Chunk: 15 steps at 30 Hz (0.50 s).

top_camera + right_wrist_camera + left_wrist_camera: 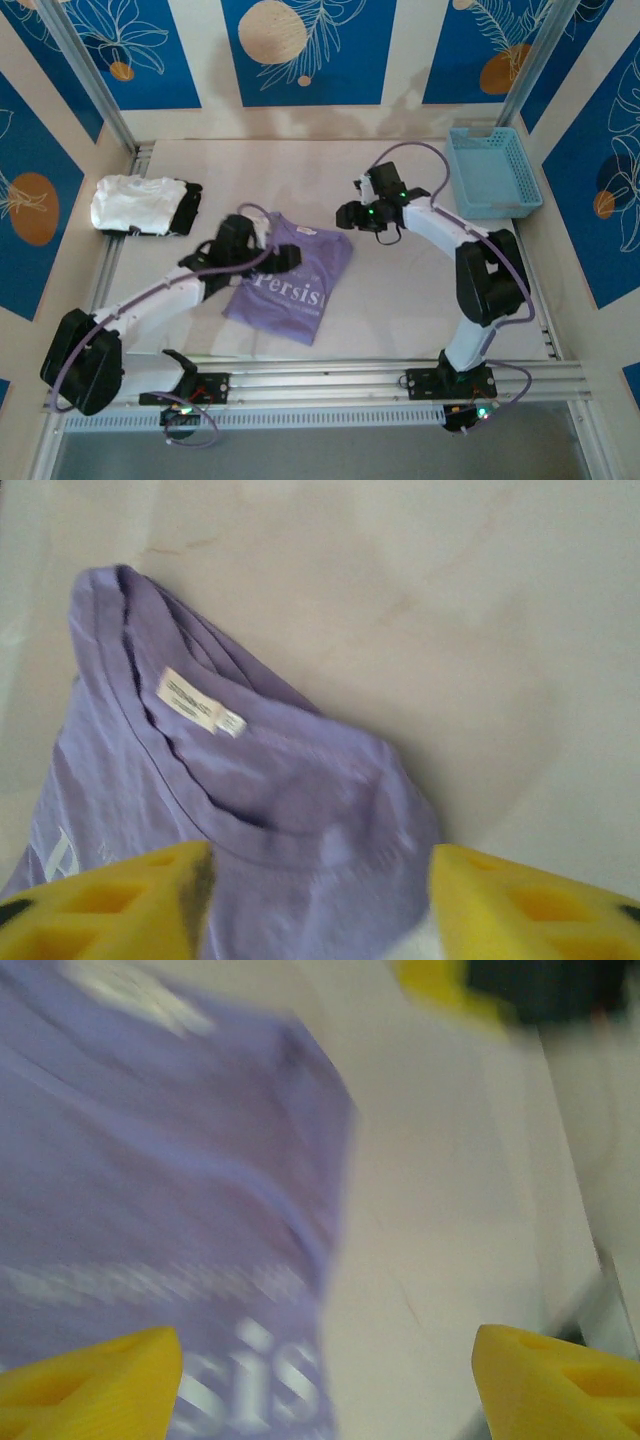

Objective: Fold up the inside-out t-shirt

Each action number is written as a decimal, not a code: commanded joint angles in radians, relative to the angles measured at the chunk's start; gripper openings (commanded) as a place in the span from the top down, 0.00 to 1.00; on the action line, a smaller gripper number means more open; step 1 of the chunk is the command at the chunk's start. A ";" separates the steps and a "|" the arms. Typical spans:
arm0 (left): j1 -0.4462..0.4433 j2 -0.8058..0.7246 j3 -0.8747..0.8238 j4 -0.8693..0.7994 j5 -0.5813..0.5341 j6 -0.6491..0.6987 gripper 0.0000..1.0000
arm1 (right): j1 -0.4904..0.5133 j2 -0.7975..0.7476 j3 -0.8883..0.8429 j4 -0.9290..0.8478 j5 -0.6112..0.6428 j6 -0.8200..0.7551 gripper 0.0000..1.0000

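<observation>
Yellow fingers [110,905] of the right gripper [320,885] stand apart with nothing pinched between them, so it is open. The left gripper [325,1385] is open too, its fingers spread wide over the cloth.

What could go wrong? The inside-out t-shirt [290,275] looks folded into a small, crooked pack, and the layers near the collar [240,830] are bunched up. If a gripper comes down and drags on the top layer, I think the fold can slide open or get a new wrinkle. If it grabs only one layer, the ones under it may get left behind and the pack may come apart. The left arm [170,295] reaches over the shirt's left side, so pulling it away low could sweep the cloth along.

Where is the shirt? It lies in the middle of the bench [420,300], with white letters [292,290] facing up. The right gripper hangs just beside its far right corner — the collar and the little white label [190,702] sit to the left of its fingers. The left gripper is over the shirt's far left part, and in its own view one edge of the shirt runs between its fingers. The folded white garment [130,205] and the black one [187,208] lie together, at the far left.
</observation>
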 commanded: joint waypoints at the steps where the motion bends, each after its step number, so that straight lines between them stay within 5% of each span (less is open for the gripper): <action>1: 0.141 0.117 0.069 -0.026 0.005 0.119 0.20 | -0.008 0.010 -0.067 0.000 -0.035 0.079 0.32; 6: 0.223 0.377 0.262 -0.055 0.058 0.235 0.16 | 0.012 0.069 -0.072 0.018 -0.042 0.123 0.28; 15: 0.233 0.677 0.531 -0.189 0.058 0.365 0.16 | 0.049 0.214 -0.005 0.051 -0.087 0.157 0.27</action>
